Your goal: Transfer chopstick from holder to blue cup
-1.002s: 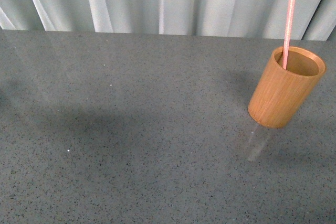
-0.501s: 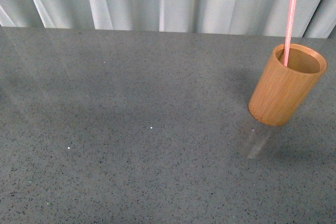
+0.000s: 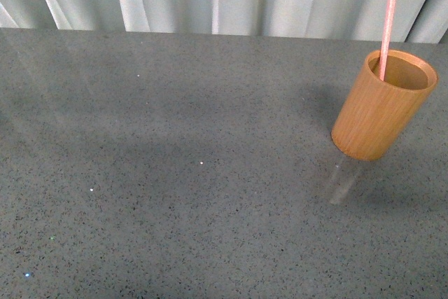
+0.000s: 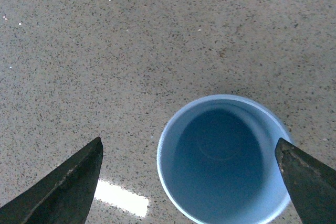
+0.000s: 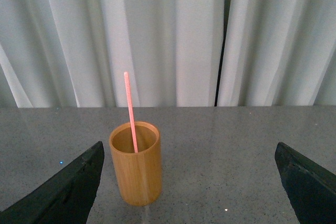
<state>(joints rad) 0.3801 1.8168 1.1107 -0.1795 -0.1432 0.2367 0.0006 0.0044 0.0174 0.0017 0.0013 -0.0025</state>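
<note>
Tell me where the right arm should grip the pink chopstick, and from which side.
Best on the bare upper shaft of the chopstick, above the holder, the only exposed part. It stands nearly upright, so the open right end effector should probably come in level, head-on, straddling it.

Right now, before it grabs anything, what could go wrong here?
The pink chopstick is thin and leans in the wooden holder, so the open right claw might pinch past it or topple the holder. The blue cup shows only under the left claw, so the drop could miss its rim.
</note>
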